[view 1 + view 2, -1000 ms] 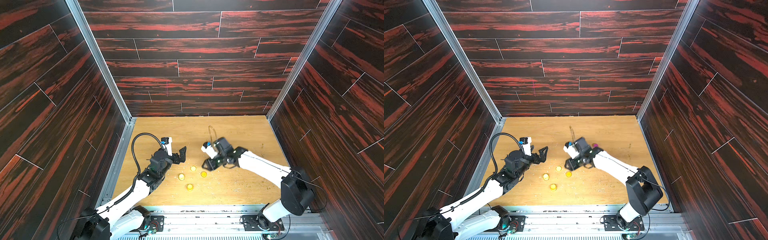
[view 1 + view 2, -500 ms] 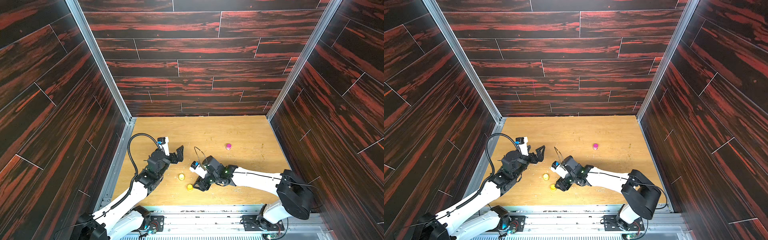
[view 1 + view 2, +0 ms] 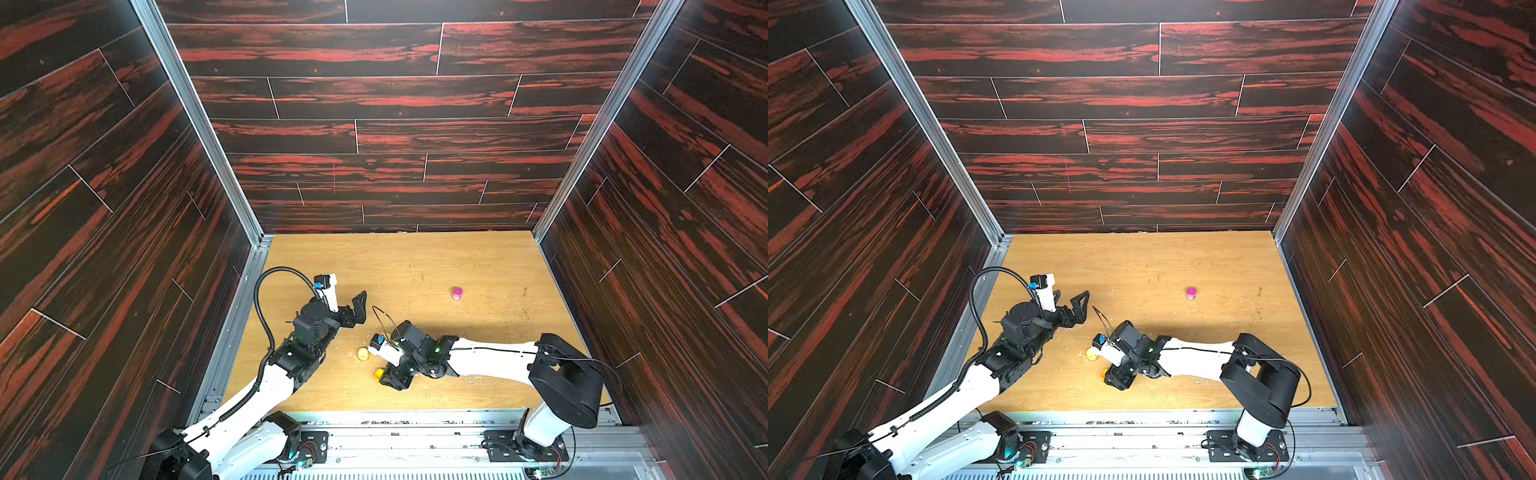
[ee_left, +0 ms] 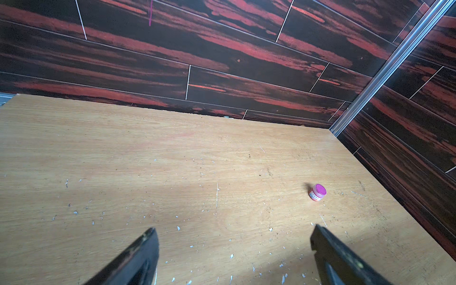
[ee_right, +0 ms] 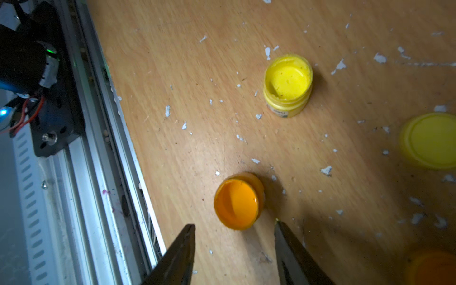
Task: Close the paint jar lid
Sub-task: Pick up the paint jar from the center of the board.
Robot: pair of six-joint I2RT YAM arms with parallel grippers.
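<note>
- Right wrist view: the right gripper (image 5: 234,224) is part open and empty. Its 2 fingertips stop just short of the orange jar (image 5: 237,201), which sits uncapped near the front edge of the table (image 5: 197,74).
- The yellow jar (image 5: 287,85) stands a little farther in and to the left, also uncapped, with paint showing inside.
- The yellow lid (image 5: 429,140) lies flat on the wood, apart from both jars. An orange shape (image 5: 434,269) at the frame's edge is too blurred to name, though I take it for the other lid. In both top views the right arm hides these 2.
- The left gripper (image 4: 233,229) hangs wide open with nothing between its jaws. It is left of centre and points toward the far right.
- The pink jar (image 3: 457,293) stands alone, farther back and to the right, well apart from both arms. Its lid is on.
- Progress, as I judge it: 1 jar is capped and 2 are open, and no lid is held, so closing the open ones has not begun.
- I cannot tell which jar the task means. The right gripper's aim suggests the orange one.
- What is left: steady a jar, pick up its matching lid, seat it square on the mouth and press or twist it shut.
</note>
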